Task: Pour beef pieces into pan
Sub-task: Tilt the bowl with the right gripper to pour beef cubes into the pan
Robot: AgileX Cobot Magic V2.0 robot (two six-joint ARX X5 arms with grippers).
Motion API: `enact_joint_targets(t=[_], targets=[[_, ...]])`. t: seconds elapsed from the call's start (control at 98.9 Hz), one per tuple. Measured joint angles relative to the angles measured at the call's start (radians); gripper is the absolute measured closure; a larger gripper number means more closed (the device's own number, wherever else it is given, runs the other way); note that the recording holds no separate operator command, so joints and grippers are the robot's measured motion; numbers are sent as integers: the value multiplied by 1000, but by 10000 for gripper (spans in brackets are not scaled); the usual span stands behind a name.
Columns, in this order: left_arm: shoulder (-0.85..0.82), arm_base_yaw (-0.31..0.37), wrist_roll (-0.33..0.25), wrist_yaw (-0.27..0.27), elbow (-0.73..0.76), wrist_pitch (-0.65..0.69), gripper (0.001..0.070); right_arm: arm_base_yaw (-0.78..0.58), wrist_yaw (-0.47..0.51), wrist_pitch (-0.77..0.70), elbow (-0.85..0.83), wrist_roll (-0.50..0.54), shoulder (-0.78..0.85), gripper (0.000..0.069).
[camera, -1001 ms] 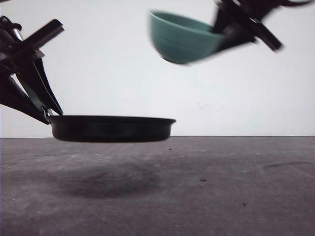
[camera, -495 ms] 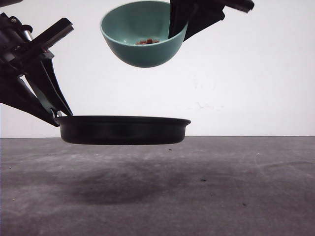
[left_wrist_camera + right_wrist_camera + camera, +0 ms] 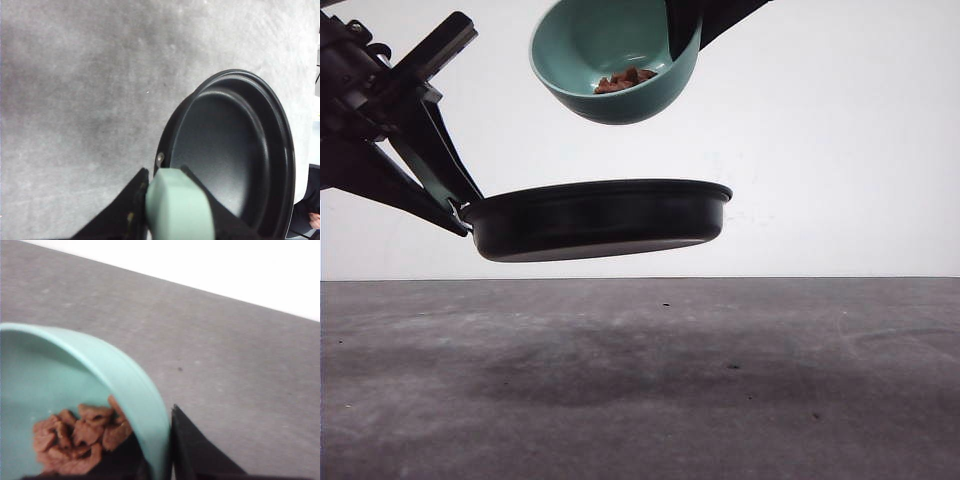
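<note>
The beef pieces (image 3: 624, 79) lie heaped inside a teal bowl (image 3: 610, 70) at the top centre of the front view, gathered against the bowl's lower right wall; the bowl tilts with its mouth turned toward the camera. In the right wrist view the reddish-brown chunks (image 3: 80, 437) crowd the lower left of the frame, pressed against the bowl wall (image 3: 125, 375) next to the dark fingers. The right gripper (image 3: 685, 30) clamps the bowl's rim, 1 finger inside and 1 outside, jaws closed down to the wall's thickness.

Directly below the bowl and apart from it, the pan (image 3: 600, 218) hangs in mid-frame above the grey table (image 3: 720, 400), its far right edge raised slightly. No chunk shows in the pan. The left gripper (image 3: 445, 195) enters from the upper left and holds the pan by its handle.

The left wrist view looks into the pan's bare black interior (image 3: 225, 150) and shows the mint-green handle (image 3: 177, 207) squeezed between the 2 dark fingers (image 3: 127, 212), with a rivet near the rim. The pan's shadow darkens the table beneath it in the front view.
</note>
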Motion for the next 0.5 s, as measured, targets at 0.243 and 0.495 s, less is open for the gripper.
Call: enact_joint_targets(t=[0.243, 0.495], targets=[[0, 2, 0, -1, 1, 0, 650, 11, 82, 29, -4, -47, 53, 667], [0, 3, 0, -1, 1, -5, 650, 25, 113, 172, -6, -121, 122, 667]])
